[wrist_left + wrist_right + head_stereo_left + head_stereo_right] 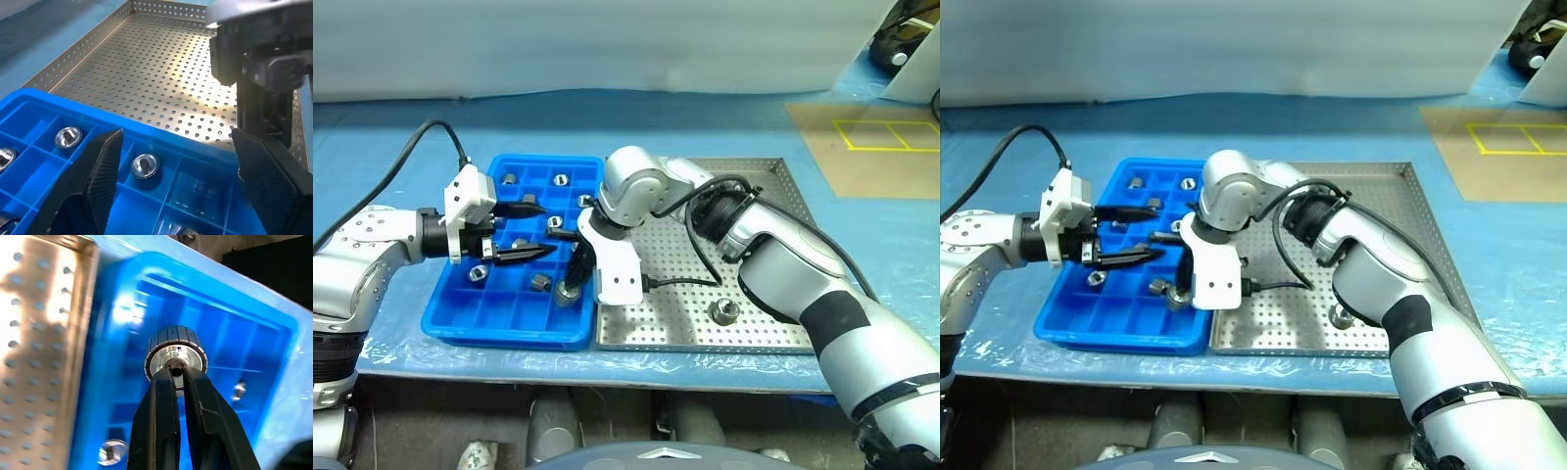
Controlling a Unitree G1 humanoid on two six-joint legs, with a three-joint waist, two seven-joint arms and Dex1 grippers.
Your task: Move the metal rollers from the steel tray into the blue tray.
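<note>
The blue tray [499, 328] lies left of the steel tray [685, 313], the two touching. Several metal rollers rest in its compartments, such as one roller [540, 282] and another [145, 165]. One roller [723, 311] lies on the steel tray's near part. My right gripper [572, 284] points down over the blue tray's near right compartments. It is shut on a roller [176, 355] at its fingertips. My left gripper [548, 230] hovers open over the blue tray's middle, pointing toward the right arm, with nothing between its fingers [98, 166].
Both trays sit on a table covered with blue sheeting [401, 147]. A black cable [680, 282] from my right wrist trails over the steel tray. A brown mat with yellow tape [881, 137] lies at the back right. The table's front edge runs just below the trays.
</note>
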